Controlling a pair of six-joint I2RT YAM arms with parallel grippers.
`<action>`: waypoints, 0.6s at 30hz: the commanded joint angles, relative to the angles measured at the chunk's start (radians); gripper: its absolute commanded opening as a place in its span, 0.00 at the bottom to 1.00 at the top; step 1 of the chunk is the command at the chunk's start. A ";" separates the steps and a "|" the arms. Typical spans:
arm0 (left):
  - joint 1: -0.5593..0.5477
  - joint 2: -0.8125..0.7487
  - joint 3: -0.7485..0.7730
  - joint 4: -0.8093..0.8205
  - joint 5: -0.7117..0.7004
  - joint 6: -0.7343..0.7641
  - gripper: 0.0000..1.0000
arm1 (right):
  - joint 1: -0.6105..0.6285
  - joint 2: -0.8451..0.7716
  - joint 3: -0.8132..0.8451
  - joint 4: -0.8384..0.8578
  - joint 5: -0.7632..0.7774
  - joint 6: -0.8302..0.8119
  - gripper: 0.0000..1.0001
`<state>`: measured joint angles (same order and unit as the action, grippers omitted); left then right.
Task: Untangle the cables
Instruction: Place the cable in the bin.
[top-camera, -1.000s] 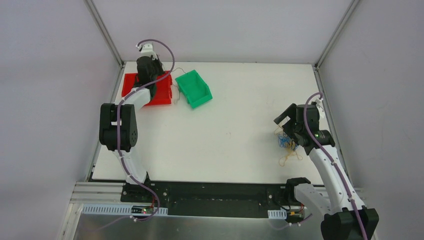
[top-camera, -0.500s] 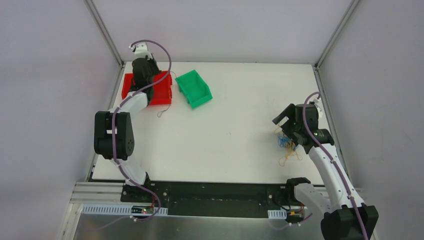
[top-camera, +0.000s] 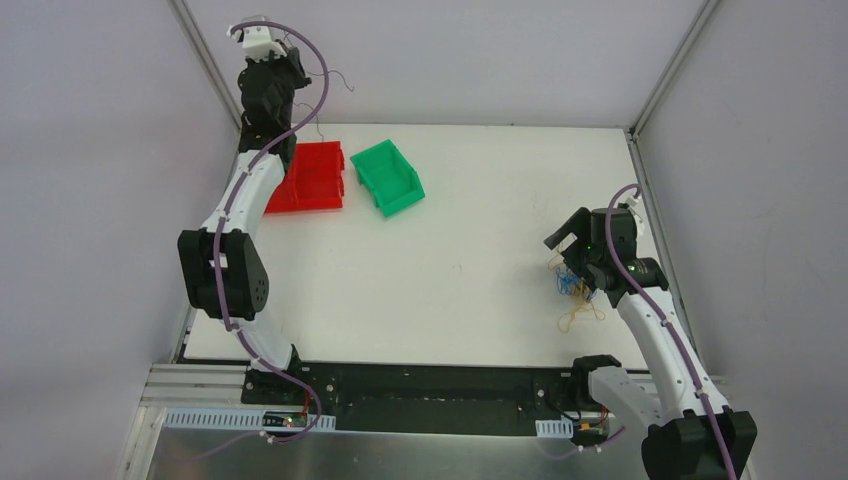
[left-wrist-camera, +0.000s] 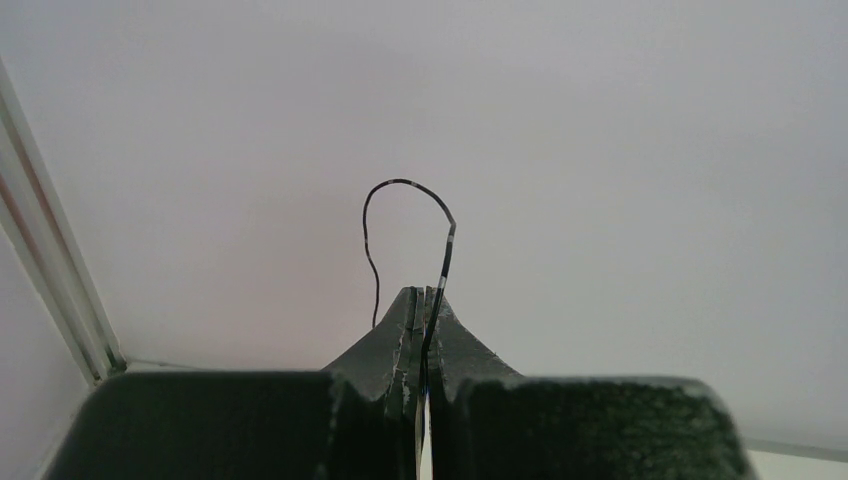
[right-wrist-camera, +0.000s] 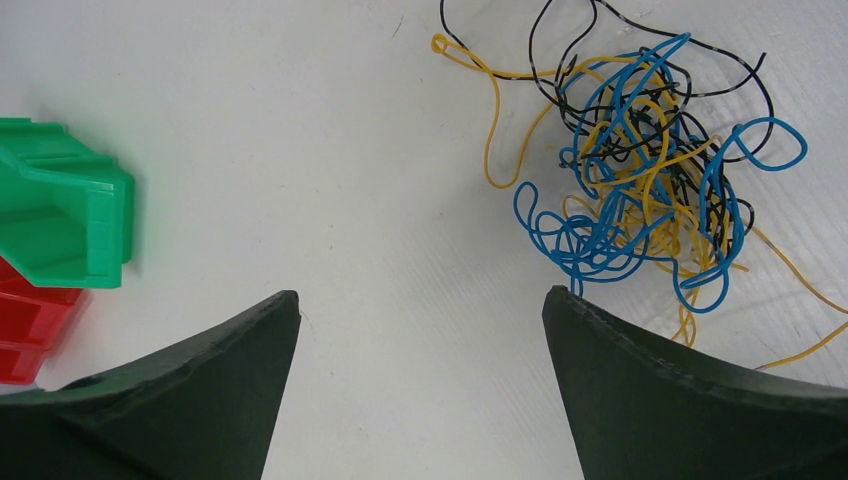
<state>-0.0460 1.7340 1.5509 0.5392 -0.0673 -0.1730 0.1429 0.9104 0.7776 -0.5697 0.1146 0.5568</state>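
Observation:
The cables lie in a tangled clump (right-wrist-camera: 640, 180) of blue, yellow-orange and dark strands; in the top view this clump (top-camera: 572, 285) is at the table's right side. My right gripper (right-wrist-camera: 420, 295) hovers open just to the left of it, nothing between its fingers; from above the right gripper (top-camera: 562, 240) hangs over the clump's far edge. My left gripper (left-wrist-camera: 425, 295) is shut on one thin dark cable (left-wrist-camera: 410, 186), which loops up out of the tips. From above the left gripper (top-camera: 292, 68) is raised high at the back left, the dark strand (top-camera: 336, 80) trailing from it.
A red bin (top-camera: 315, 175) and a tilted green bin (top-camera: 388, 177) stand at the back left of the white table, below the raised left arm. The green bin (right-wrist-camera: 60, 215) and red bin (right-wrist-camera: 30, 320) also show in the right wrist view. Grey walls enclose the table.
The left arm has lifted up and back from over the red bin, carrying the thin dark cable off the table. The right arm has stayed still.

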 joint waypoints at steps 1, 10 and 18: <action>-0.002 0.019 0.052 -0.014 0.024 0.025 0.00 | 0.000 -0.004 0.031 -0.007 -0.004 -0.006 0.95; -0.003 0.067 0.084 0.001 0.009 0.085 0.00 | 0.000 0.005 0.066 -0.026 -0.010 -0.016 0.95; 0.003 0.137 0.057 0.105 0.017 0.061 0.00 | 0.000 0.030 0.079 -0.037 -0.003 -0.008 0.95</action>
<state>-0.0460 1.8492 1.5929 0.5362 -0.0612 -0.1139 0.1429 0.9237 0.8101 -0.5903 0.1081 0.5556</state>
